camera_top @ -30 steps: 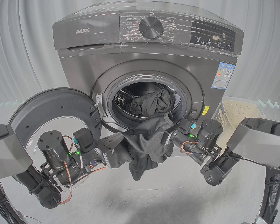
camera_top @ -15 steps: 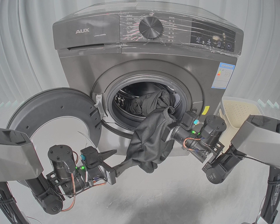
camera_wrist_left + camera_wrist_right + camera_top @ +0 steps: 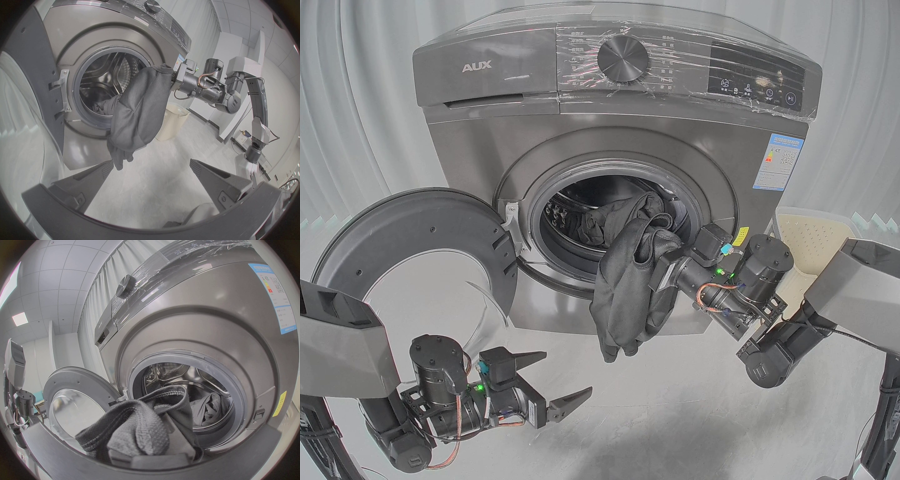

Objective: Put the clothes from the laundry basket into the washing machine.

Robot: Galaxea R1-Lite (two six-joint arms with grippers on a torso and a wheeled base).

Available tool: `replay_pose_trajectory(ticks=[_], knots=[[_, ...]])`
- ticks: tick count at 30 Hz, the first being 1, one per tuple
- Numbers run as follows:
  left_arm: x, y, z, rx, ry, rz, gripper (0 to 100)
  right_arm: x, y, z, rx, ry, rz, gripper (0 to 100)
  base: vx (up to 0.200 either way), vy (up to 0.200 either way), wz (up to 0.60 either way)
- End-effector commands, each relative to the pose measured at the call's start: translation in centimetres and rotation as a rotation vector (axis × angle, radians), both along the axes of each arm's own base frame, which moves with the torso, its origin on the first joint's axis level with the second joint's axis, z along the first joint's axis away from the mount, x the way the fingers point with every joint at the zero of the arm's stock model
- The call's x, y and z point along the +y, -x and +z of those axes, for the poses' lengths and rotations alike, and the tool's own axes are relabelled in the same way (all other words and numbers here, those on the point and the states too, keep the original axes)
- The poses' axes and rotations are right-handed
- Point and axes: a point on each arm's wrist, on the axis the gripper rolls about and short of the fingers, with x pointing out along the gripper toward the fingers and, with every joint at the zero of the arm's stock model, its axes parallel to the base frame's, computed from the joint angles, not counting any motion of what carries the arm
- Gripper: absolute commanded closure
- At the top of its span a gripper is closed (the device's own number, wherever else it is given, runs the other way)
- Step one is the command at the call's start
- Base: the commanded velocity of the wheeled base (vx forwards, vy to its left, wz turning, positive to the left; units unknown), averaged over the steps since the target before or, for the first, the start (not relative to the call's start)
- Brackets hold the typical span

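Observation:
A dark grey garment (image 3: 625, 294) hangs over the lower rim of the washing machine (image 3: 487, 75) drum opening, its end dangling toward the floor. My right gripper (image 3: 661, 270) is shut on the garment's upper edge, just right of the opening. In the right wrist view the bunched cloth (image 3: 140, 424) covers the gripper. More dark clothes (image 3: 612, 222) lie inside the drum. My left gripper (image 3: 565, 375) is open and holds nothing, low near the floor and left of the garment. From the left wrist, the garment (image 3: 140, 106) hangs beyond the spread fingers (image 3: 84, 184).
The round door (image 3: 412, 237) stands swung open to the left of the drum. A cream laundry basket (image 3: 812, 240) sits on the floor to the right of the machine, behind my right arm. Bare grey floor lies in front.
My left gripper let go of the garment and dropped down and back toward the floor. The garment now hangs from my right gripper alone, which rose slightly toward the drum opening.

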Motion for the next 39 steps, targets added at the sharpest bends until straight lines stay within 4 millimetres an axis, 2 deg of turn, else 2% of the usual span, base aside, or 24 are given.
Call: replay_pose_trajectory(ticks=[1,4,5,11,20,27,39], knots=[[-0.9,-1.9,0.1,-0.037,0.03,0.016,0,0.0,0.5,0.7,-0.014,-0.009,0.008,100,0.0,0.0,0.0],[-1.5,-2.8,0.6,-0.069,0.055,0.018,0,0.1,0.8,0.7,-0.011,-0.008,0.014,100,0.0,0.0,0.0],[-2.1,-3.8,0.9,-0.098,0.077,0.019,0,0.3,1.1,0.8,-0.01,-0.007,0.022,100,0.0,0.0,0.0],[-3.4,-5.9,0.3,-0.127,0.092,0.024,0,1.2,1.9,0.8,-0.011,-0.008,0.054,100,0.0,0.0,0.0],[-4.6,-7.7,-0.2,-0.156,0.109,0.036,0,2.4,3.7,1.5,-0.017,-0.01,0.105,100,0.0,0.0,0.0],[-5.2,-7.7,-0.3,-0.157,0.113,0.015,0,3.0,4.3,1.6,-0.019,-0.01,0.128,100,0.0,0.0,0.0],[-6.5,-10.3,-2.9,-0.152,0.113,0.036,0,4.0,5.5,1.8,-0.02,-0.019,0.147,100,0.0,0.0,0.0]])
